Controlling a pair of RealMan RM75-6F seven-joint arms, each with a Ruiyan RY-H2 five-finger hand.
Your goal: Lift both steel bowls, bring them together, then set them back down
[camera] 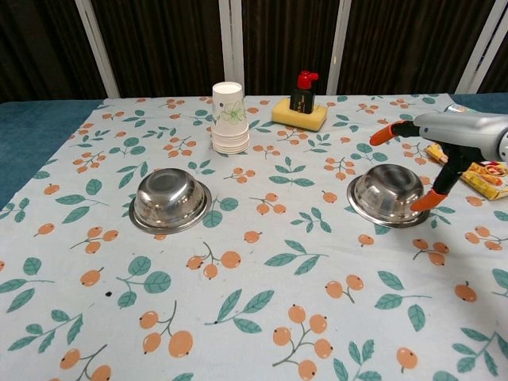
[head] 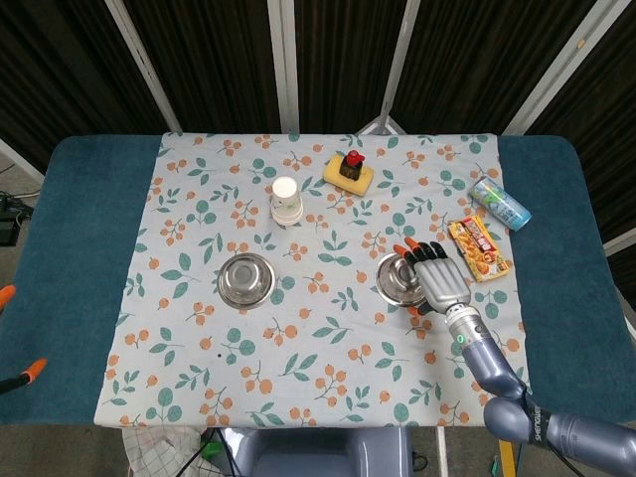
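Two steel bowls stand upside down on the floral cloth. The left bowl [head: 245,279] [camera: 169,200] has nothing near it. My right hand [head: 437,273] [camera: 454,141] hovers at the right rim of the right bowl [head: 399,279] [camera: 387,195]. Its orange-tipped fingers are spread and hold nothing. One fingertip [camera: 385,133] reaches over the bowl's far side, and the thumb tip [camera: 429,200] sits just off the right rim. Whether it touches the bowl I cannot tell. Of my left hand [head: 18,333] only two orange fingertips show at the far left edge of the head view, wide apart and off the cloth.
A stack of paper cups [head: 285,200] [camera: 228,117] and a yellow sponge with a small bottle on it [head: 351,171] [camera: 300,109] stand behind the bowls. A snack packet [head: 478,248] [camera: 479,168] and a lying can [head: 500,202] [camera: 476,121] are at the right, close to my right hand.
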